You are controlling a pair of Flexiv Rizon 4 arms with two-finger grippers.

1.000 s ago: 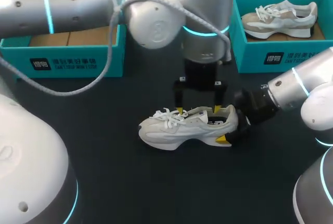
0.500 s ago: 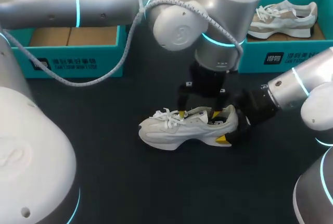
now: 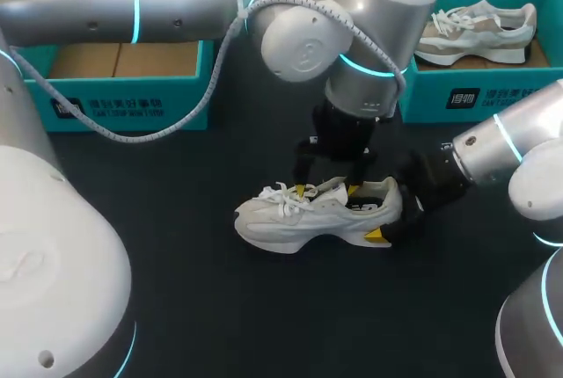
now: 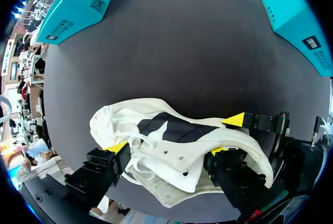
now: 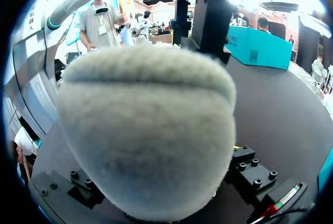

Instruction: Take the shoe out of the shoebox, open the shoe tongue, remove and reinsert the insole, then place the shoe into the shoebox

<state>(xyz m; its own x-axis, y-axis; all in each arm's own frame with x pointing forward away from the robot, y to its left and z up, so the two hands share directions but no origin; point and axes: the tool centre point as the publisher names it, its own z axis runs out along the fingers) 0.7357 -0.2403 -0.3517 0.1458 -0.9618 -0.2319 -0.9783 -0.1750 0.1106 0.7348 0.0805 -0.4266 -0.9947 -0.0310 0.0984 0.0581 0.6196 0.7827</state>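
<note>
From above, the shoe point(image 3: 317, 215) stands on its sole on the dark table point(image 3: 220, 308), well apart from the teal shoebox point(image 3: 132, 97) at the back left. The left gripper point(image 3: 326, 190) hangs over the shoe's mouth. Its jaws are open, with one yellow tip by the laces, the other down in the opening, and the tongue point(image 3: 332, 188) between them. The right gripper point(image 3: 393, 216) is at the heel, one yellow tip against the near side. In the left wrist view the fingers stand apart on either side of the white upper, and a dark patch point(image 4: 174, 129) shows on the shoe's outer side ahead of them; I see no pinch on the tongue. In the right wrist view the fuzzy heel fills the space between the fingers, so that gripper looks closed on the heel, steadying the shoe, though its tips are hidden. I judge the step in hand to be opening the tongue. The next move calls for the left jaws to close on the tongue and draw it toward the toe while the right holds firm, clearing the way to the insole.
</note>
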